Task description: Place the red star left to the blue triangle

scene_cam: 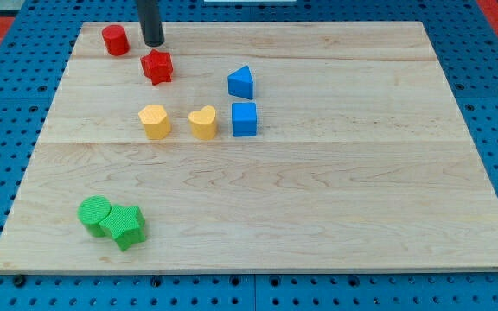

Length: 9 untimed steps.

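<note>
The red star [156, 66] lies near the view's top left on the wooden board [335, 190]. The blue triangle [241, 82] sits to the star's right, with a clear gap between them. My tip [152, 43] is just above the red star in the view, slightly to its left, close to it but apart from it. A red cylinder [115, 40] stands to the left of my tip.
A blue cube [244, 119] lies just below the blue triangle. A yellow heart [202, 123] and a yellow hexagon [155, 121] lie below the red star. A green cylinder [95, 214] and a green star [126, 227] touch at the bottom left.
</note>
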Tool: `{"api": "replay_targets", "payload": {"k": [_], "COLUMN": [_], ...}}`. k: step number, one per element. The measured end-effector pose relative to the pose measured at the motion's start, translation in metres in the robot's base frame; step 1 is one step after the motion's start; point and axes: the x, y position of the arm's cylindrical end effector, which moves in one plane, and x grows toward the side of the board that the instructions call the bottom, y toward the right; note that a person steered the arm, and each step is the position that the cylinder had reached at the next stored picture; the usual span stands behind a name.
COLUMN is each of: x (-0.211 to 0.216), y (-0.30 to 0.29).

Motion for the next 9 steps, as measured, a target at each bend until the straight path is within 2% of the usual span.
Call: {"api": "replay_targets", "payload": {"k": [1,2,3,4,5,6,7,8,9], "x": [0.034,0.042,0.048,0.082,0.086,0.087,0.13,0.135,0.119], "y": [0.02,0.023,-0.02,0.023,0.069,0.035,0.038,0.074,0.083]}}
